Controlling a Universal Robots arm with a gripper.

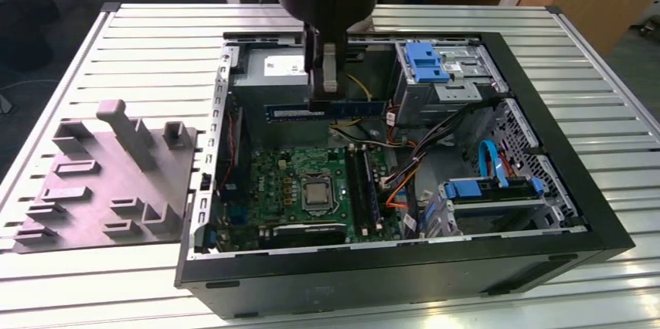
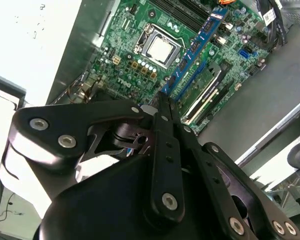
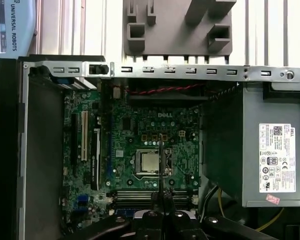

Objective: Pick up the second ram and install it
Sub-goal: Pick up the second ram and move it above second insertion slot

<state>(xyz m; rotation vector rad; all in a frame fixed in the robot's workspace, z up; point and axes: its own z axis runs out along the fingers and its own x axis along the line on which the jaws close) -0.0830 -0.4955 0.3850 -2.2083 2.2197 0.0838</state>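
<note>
second ram (image 1: 290, 113) held over case (image 1: 413, 267), slatted table (image 1: 154, 43)

Black case (image 1: 413, 271) lying open on the slatted metal surface (image 1: 154, 32). Inside the case, on its floor, a green board (image 1: 270, 178) with a silver CPU (image 1: 312, 190) at its middle. In one corner of the case, a grey PSU (image 1: 270, 70); in the next corner, a blue bracket (image 1: 425, 62); between bracket and board, loose cables (image 1: 409, 161). Just outside the case, at the exterior view's left, a grey jig (image 1: 103, 182).
</note>
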